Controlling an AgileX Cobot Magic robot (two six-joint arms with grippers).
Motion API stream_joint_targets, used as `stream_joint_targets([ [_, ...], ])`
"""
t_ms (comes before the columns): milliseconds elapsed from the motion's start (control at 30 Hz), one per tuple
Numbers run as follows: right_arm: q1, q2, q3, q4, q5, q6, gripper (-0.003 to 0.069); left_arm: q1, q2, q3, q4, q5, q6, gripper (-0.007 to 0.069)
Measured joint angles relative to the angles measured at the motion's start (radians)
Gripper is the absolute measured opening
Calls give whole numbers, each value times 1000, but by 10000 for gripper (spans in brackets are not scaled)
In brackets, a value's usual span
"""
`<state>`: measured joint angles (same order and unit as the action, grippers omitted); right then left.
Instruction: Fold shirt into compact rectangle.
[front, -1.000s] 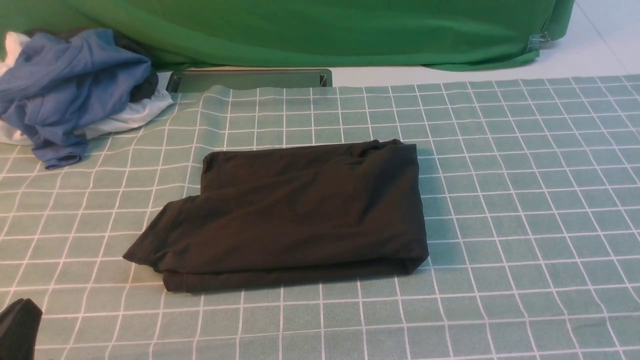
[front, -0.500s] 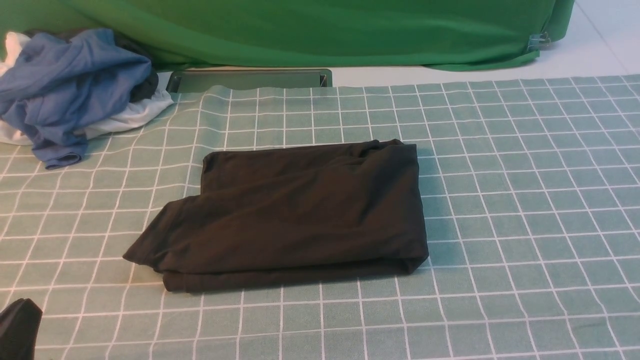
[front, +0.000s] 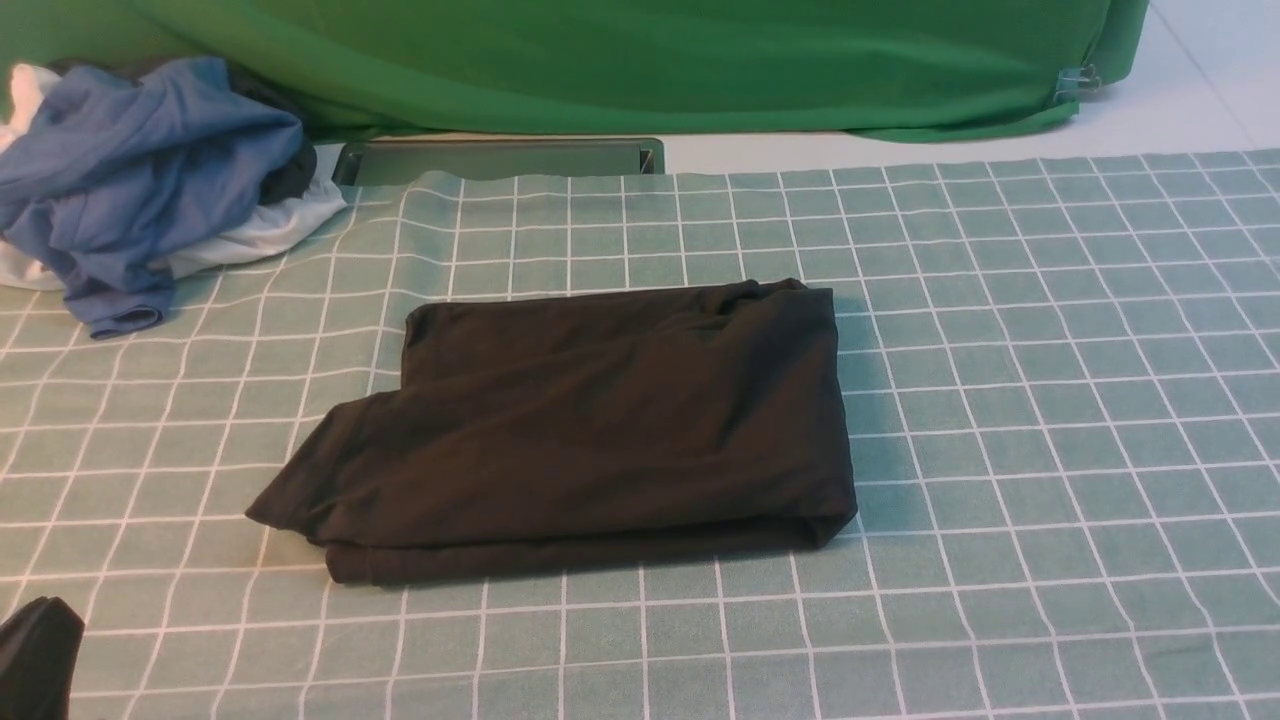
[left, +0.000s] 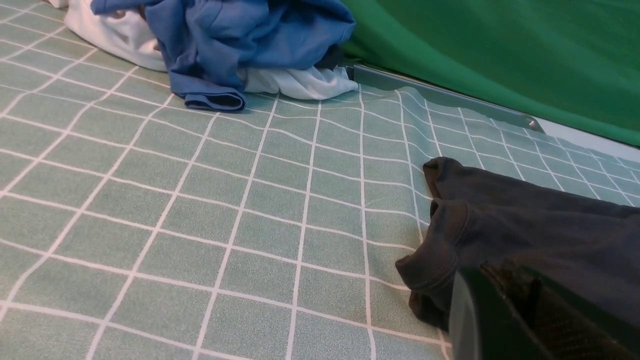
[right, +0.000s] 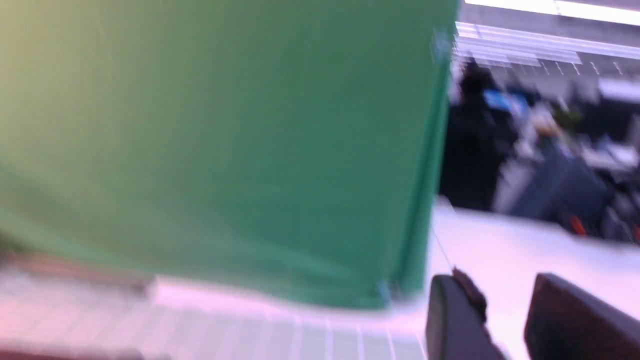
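1. The shirt (front: 590, 430) is seen lying folded on the checked green cloth (front: 1050, 400) that covers the bench, near the middle of the cloth and somewhat toward its near edge.
2. A rough rectangle is formed by the black fabric, with a stepped outline on the side toward the left edge: the far layer is set back, while the near layers spread out further to the left.
3. Several stacked layers are shown along the near edge of the fold, and slight wrinkles are visible at the far right corner.
4. No logo or label can be made out on the exposed surface.
5. A crumpled blue garment (front: 130, 170) is piled at the far left corner of the cloth, on top of a white garment (front: 255, 232); both are well apart from the shirt.
6. A green drape (front: 620, 60) is hung behind the far edge, and a flat metal strip (front: 500, 158) is seen between it and the cloth.
7. The left gripper (left: 520, 315) is found low beside the shirt's left end in the left wrist view, with its dark fingers clenched together; nothing is shown pinched between them.
8. The right gripper (right: 505, 320) is raised off the cloth and pointed toward the drape; its two fingers are held parted with an empty gap between them, and nothing is grasped.
9. The right wrist view is blurred, so finer detail cannot be told.
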<state>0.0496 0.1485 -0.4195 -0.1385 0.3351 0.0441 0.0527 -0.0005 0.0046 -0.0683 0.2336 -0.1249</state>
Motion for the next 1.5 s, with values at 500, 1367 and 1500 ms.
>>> stream_joint_targets([
  [500,-7,-127,427,3,-112,-6,238,0,0,0,1,1,-1,16],
  [1367,2,-148,427,2,-97,1,238,0,0,0,19,2,0,16],
  [1500,2,-148,427,2,-97,1,238,0,0,0,19,2,0,16],
])
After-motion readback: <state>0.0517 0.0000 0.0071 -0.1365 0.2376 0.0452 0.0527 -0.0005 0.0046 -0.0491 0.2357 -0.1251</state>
